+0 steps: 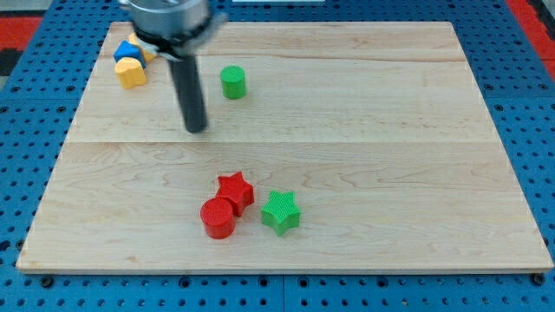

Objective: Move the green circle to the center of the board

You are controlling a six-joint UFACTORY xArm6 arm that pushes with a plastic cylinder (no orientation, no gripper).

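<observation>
The green circle [232,82] stands on the wooden board [390,156] near the view's top, left of the middle. My tip [197,129] is below and to the left of it, a short way apart and not touching. The dark rod rises from the tip to the arm's body at the view's top. No other block is close to the tip.
A red star [236,191], a red circle [218,217] and a green star [281,211] sit together below the board's middle. A yellow block [131,73] and a blue block [130,51] lie at the top left corner, partly behind the arm.
</observation>
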